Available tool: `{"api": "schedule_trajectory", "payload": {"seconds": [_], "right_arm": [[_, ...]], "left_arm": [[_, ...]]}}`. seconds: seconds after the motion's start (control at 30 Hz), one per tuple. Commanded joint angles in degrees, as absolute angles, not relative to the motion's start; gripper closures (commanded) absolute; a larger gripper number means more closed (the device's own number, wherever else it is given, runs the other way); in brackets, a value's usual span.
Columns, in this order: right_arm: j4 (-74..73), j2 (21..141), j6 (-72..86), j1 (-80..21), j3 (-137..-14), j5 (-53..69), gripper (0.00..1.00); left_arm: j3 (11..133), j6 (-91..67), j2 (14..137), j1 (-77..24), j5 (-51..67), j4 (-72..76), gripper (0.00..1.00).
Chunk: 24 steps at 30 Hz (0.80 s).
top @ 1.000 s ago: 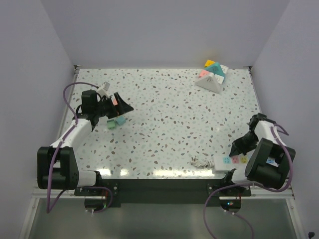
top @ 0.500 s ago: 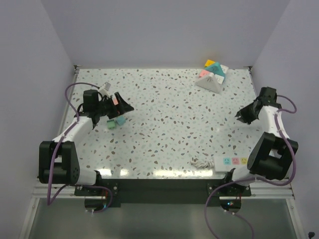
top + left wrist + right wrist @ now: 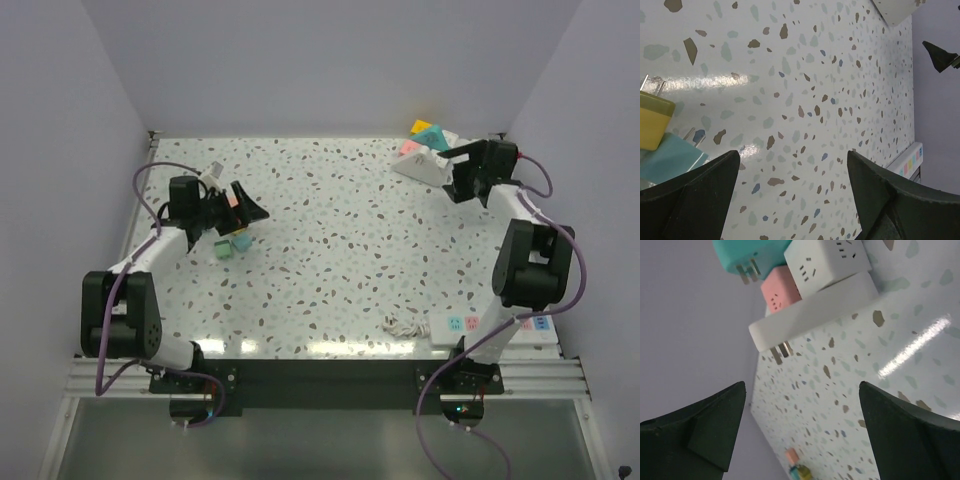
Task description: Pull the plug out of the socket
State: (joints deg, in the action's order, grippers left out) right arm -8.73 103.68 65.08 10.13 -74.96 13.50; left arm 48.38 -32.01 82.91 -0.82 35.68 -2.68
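The white socket strip (image 3: 468, 324) with coloured outlets lies at the near edge, and its middle is crossed by the right arm. A teal plug (image 3: 225, 247) and a yellow plug (image 3: 652, 125) lie loose at the left. My left gripper (image 3: 255, 213) hovers just beyond them, open and holding nothing (image 3: 792, 160). At the far right is a pile of plugs (image 3: 425, 152): teal (image 3: 747, 252), white cube (image 3: 827, 262), pink (image 3: 780, 292) and a flat white one (image 3: 815, 315). My right gripper (image 3: 452, 175) stands open beside the pile with nothing between its fingers (image 3: 802, 387).
A coiled white cord (image 3: 400, 325) lies left of the strip. Grey walls close in the table on the left, back and right. The strip's end (image 3: 910, 159) shows far off in the left wrist view.
The right arm swung from beside the socket strip up the right side to the far pile of plugs, and its gripper opened. The left arm barely shifted.
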Motion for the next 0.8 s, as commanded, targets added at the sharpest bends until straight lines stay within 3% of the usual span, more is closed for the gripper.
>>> {"api": "schedule_trajectory", "payload": {"seconds": [0.0,0.17,0.43,0.53,0.57,0.63,0.67,0.77], "right_arm": [[7.9,105.8,85.3,9.3,-71.1,7.6,0.02],[14.1,113.6,105.2,6.2,-73.9,6.5,0.02],[16.0,125.8,116.4,2.7,-83.5,2.1,0.06],[17.7,127.7,116.9,2.8,-83.8,2.9,0.20],[18.1,127.7,116.6,2.8,-83.5,4.3,0.35],[18.2,126.1,114.4,2.8,-81.2,5.9,0.51],[17.9,125.0,113.6,2.7,-79.7,6.8,0.65],[17.8,121.1,108.6,2.5,-74.2,9.2,0.85]], "left_arm": [[51.9,-32.8,85.0,-1.0,35.6,-1.7,0.07],[55.7,-32.8,89.1,-1.0,35.7,-2.2,0.07],[61.2,-33.2,93.3,-1.0,35.4,-3.1,0.07],[61.4,-33.3,94.0,-1.0,35.3,-3.3,0.07],[61.3,-33.3,94.1,-1.0,35.3,-3.2,0.07],[60.9,-33.4,94.3,-1.0,35.2,-2.9,0.07],[60.7,-33.4,94.2,-1.0,35.3,-2.9,0.07],[59.8,-33.5,94.0,-1.0,35.6,-1.9,0.07]]}}
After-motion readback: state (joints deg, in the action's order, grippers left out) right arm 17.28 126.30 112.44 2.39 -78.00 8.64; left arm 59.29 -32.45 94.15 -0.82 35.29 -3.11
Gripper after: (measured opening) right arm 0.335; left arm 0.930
